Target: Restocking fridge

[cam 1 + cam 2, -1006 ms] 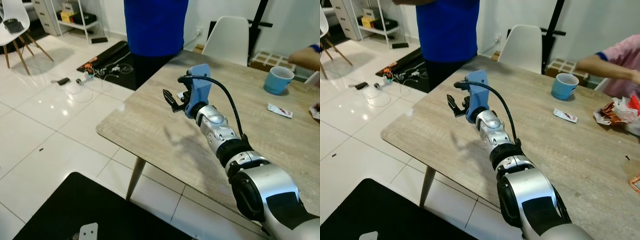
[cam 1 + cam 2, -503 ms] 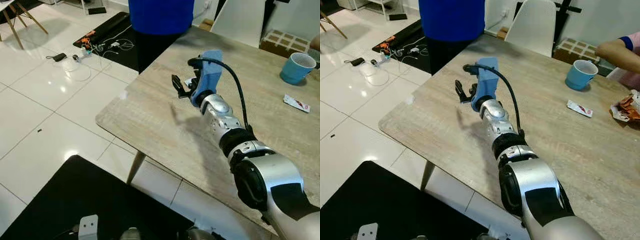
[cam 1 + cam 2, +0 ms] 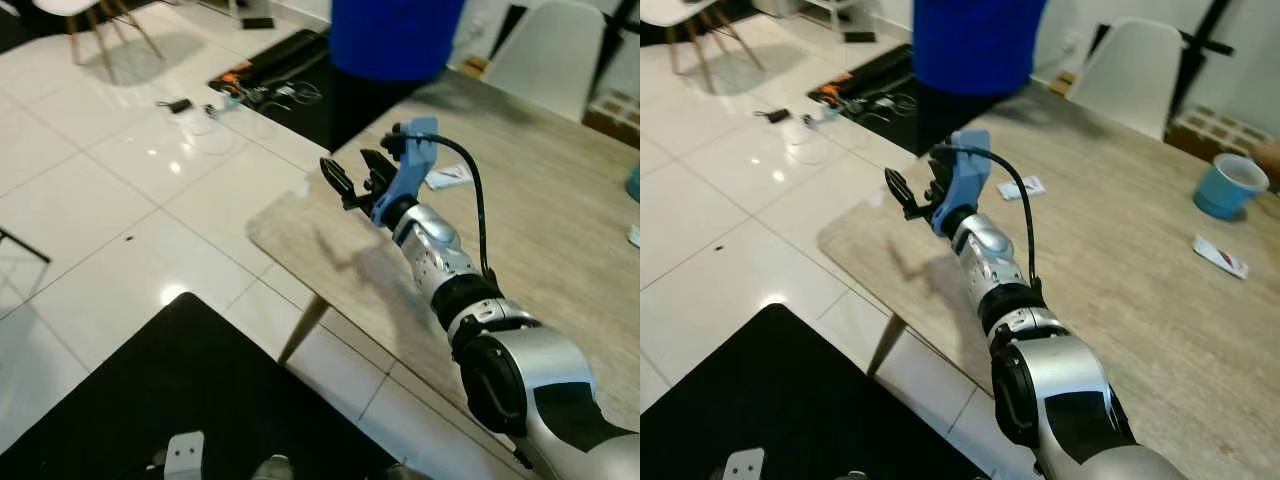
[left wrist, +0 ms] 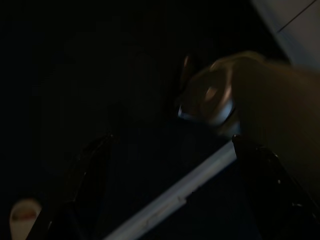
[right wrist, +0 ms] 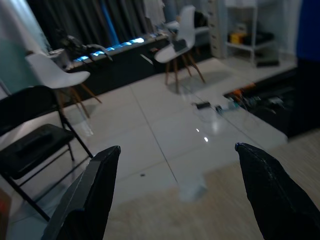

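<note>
My right gripper (image 3: 352, 178) hangs open and empty above the near left corner of a wooden table (image 3: 540, 200), at the end of my outstretched silver arm. Its two black fingers (image 5: 85, 200) stand wide apart in the right wrist view, with white floor tiles and the table edge beyond them. The left wrist view is very dark; my left gripper (image 4: 170, 200) hangs in shade, its fingers apart and nothing between them.
A person in a blue top (image 3: 395, 35) stands at the table's far left edge. A blue mug (image 3: 1225, 185) and two sachets (image 3: 1022, 187) (image 3: 1218, 257) lie on the table. Cables (image 3: 250, 95), white chairs (image 3: 1130, 60) and a black mat (image 3: 200, 400) surround it.
The whole view has swung, so the camera has moved. My right gripper now sits over the table's corner rather than further in, still open and empty.
</note>
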Controlling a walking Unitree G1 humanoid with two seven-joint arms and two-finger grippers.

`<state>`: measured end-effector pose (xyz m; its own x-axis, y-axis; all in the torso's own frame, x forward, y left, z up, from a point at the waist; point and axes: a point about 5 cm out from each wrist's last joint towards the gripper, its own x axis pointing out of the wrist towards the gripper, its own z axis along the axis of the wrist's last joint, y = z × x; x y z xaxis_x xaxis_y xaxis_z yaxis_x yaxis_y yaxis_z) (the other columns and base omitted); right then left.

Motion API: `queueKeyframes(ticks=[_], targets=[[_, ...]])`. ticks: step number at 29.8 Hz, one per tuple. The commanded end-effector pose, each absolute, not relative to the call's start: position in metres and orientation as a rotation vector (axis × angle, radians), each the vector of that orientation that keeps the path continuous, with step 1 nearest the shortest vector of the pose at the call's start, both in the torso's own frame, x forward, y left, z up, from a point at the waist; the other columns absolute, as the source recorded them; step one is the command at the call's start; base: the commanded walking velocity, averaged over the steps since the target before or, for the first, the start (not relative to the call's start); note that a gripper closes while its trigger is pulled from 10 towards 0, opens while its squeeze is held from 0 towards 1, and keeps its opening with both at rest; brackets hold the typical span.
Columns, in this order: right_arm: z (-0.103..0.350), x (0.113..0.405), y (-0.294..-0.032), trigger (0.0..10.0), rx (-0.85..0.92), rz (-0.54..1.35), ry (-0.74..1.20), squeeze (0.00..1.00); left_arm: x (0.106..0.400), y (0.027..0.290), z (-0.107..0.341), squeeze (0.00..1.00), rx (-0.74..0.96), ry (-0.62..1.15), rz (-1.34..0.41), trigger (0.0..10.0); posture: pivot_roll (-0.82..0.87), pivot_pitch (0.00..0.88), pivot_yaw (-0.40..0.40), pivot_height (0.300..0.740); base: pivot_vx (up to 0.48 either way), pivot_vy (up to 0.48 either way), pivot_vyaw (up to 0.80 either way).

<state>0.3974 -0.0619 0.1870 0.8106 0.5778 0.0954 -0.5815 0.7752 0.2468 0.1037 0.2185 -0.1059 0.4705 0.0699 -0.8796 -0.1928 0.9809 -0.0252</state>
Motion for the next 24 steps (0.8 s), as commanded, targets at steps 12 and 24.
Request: queueKeyframes(ticks=[12,24], targets=[[0.177,0.397,-0.090,10.0,0.292,0.507,-0.053,0.00,0.100,0.208,-0.109,0.00,-0.142,1.107,0.143,10.0,0.09,0.017,-0.027,0.740,0.000,0.000,0.79],[0.162,0.392,-0.097,10.0,0.271,0.462,-0.043,0.00,0.095,0.209,-0.111,0.00,-0.138,1.129,0.133,10.0,0.07,0.000,-0.021,0.740,0.000,0.000,0.78]])
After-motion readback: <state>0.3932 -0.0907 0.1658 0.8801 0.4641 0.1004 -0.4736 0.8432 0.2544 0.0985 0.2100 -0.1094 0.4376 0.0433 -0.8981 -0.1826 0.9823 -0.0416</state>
